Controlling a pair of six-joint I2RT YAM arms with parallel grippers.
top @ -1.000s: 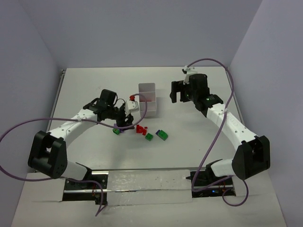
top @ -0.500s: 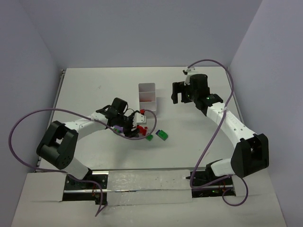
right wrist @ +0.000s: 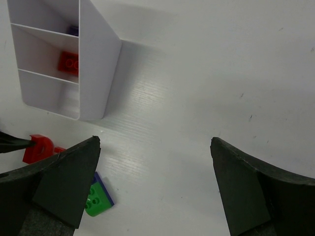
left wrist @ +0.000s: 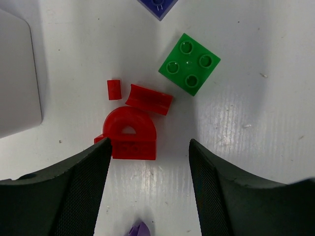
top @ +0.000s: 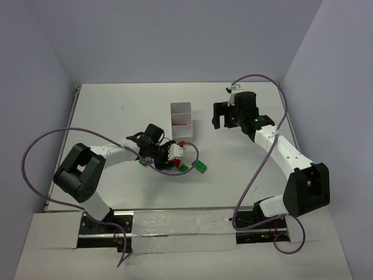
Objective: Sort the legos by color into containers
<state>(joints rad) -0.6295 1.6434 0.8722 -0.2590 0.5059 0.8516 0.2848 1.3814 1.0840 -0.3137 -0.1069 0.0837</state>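
The white three-compartment tray point(top: 181, 105) stands mid-table; in the right wrist view point(right wrist: 93, 64) its middle compartment holds a red brick point(right wrist: 69, 63) and its far one a dark blue brick point(right wrist: 73, 30). My left gripper point(top: 173, 161) is open and low over the loose legos. In the left wrist view point(left wrist: 150, 147) a red arch brick point(left wrist: 129, 135) lies just ahead of the open jaws, by the left finger. A curved red piece point(left wrist: 149, 99), a small red piece point(left wrist: 113, 89) and a green square brick point(left wrist: 189, 64) lie beyond. My right gripper point(top: 221, 121) is open and empty, right of the tray.
A green-on-blue brick point(top: 200, 166) and a green brick point(top: 183, 168) lie right of the left gripper; a green brick point(top: 143, 162) and a purple one point(top: 149, 160) lie under the left arm. Purple cables loop over both arms. Walls enclose the table.
My left gripper has moved down, closer to the red bricks. The right arm has barely moved.
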